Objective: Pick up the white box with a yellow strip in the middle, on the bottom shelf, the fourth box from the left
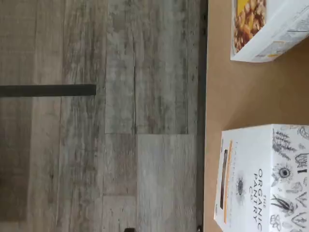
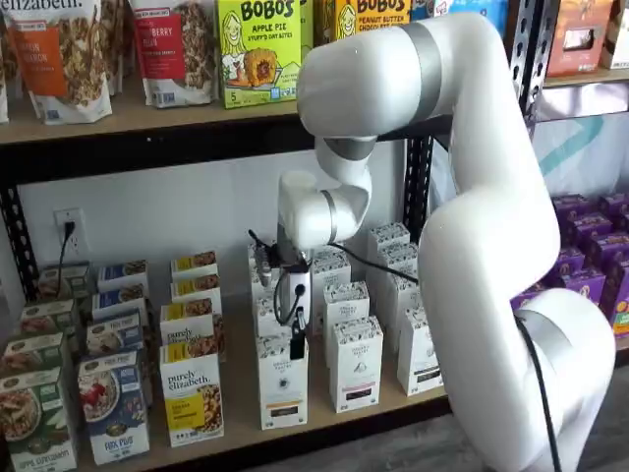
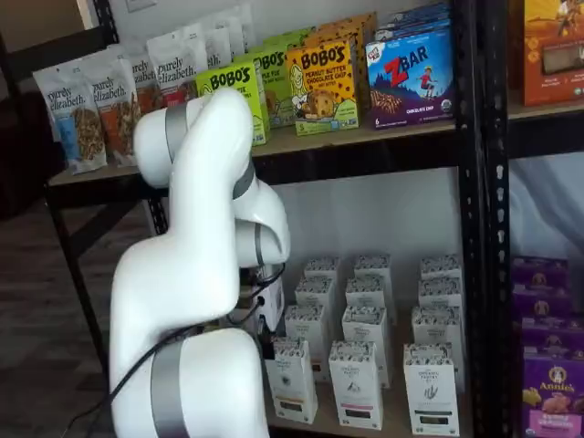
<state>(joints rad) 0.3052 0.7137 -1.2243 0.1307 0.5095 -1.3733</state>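
The white box (image 2: 282,383) stands upright at the front of its row on the bottom shelf (image 2: 241,393), a yellowish strip across its lower front. In a shelf view it is the front-left white carton (image 3: 292,379). The wrist view shows its front face (image 1: 263,179) with the orange-yellow strip, standing on the tan board (image 1: 241,96). My gripper (image 2: 296,349) hangs just above and in front of this box, not touching it. Only a dark finger (image 3: 265,347) shows, so no gap is plainly visible. Nothing is held; I take the jaws as standing wide apart.
Like white cartons with black strips (image 2: 355,364) stand to the right in rows. A purely elizabeth box (image 2: 192,393) stands close on the left and also shows as a box corner (image 1: 265,29). Grey plank floor (image 1: 120,121) lies before the shelf edge. Purple boxes (image 2: 590,265) fill the neighbouring rack.
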